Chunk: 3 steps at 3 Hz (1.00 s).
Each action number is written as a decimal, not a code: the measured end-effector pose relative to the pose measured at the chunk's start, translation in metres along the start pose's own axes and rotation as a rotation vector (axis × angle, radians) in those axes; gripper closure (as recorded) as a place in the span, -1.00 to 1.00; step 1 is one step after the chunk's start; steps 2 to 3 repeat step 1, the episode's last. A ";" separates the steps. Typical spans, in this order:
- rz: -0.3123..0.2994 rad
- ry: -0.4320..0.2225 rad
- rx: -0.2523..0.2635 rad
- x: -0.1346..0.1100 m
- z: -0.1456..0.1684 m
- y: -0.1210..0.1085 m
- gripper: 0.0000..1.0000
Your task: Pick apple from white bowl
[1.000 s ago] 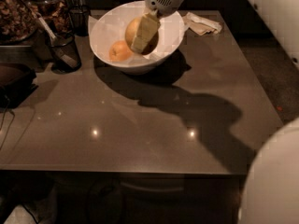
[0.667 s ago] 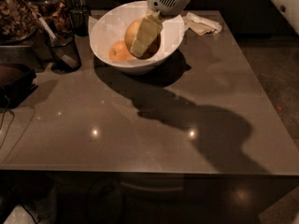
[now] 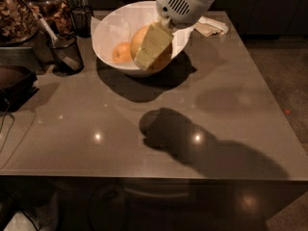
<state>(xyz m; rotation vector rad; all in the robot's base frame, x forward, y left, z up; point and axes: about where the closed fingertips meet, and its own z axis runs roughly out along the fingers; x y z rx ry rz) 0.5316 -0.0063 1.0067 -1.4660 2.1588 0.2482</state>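
Hovering over the white bowl (image 3: 108, 32), gripper (image 3: 149, 57) jaws clamped on smooth, round, golden apple (image 3: 138, 36).

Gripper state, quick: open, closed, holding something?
Gripper: closed, holding the pale golden round apple over the large glossy white bowl.

Kitchen-like break area: grey counter (image 3: 144, 148), snack jars (image 3: 19, 13), mesh cups (image 3: 65, 53), white bowl (image 3: 107, 32) under the hand (image 3: 149, 56).
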 end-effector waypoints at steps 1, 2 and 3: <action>0.046 0.018 0.008 0.012 -0.012 0.023 1.00; 0.046 0.018 0.008 0.012 -0.012 0.023 1.00; 0.046 0.018 0.008 0.012 -0.012 0.023 1.00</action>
